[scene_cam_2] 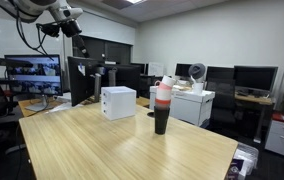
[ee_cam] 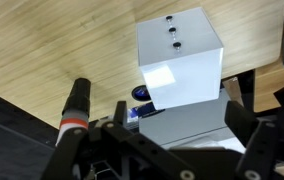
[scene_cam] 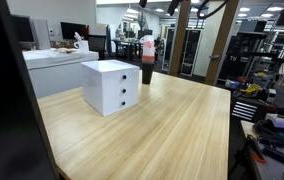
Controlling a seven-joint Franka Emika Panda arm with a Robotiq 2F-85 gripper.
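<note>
My jaws stand wide apart and hold nothing; in the wrist view their dark fingers frame the bottom of the picture with only air between them. My arm point(scene_cam_2: 44, 12) hangs high, well above the white drawer box point(ee_cam: 180, 72), which is the thing nearest below me. I am not touching it.

The white drawer box sits upright on the wooden surface point(ee_cam: 52, 50), and in an exterior view point(scene_cam: 110, 86) it stands near the far edge of that surface. Its three black knobs point(ee_cam: 172, 30) run in a line down the front. All three drawers look flush with the front, so I judge them shut.

Off the box's plain side, away from the knobs, stands a tall dark cup point(ee_cam: 75, 112) with a red band and a pale top. It is upright and apart from the box, as both exterior views show.

Farther off than the box, past the edge of the surface, are a lit monitor point(scene_cam_2: 32, 72) and desks with more screens point(scene_cam_2: 252, 78).

By my judgement nothing has been done at the box yet: no drawer is drawn, nothing is gripped, nothing is shifted. The whole way down to it, and any contact, remains.
</note>
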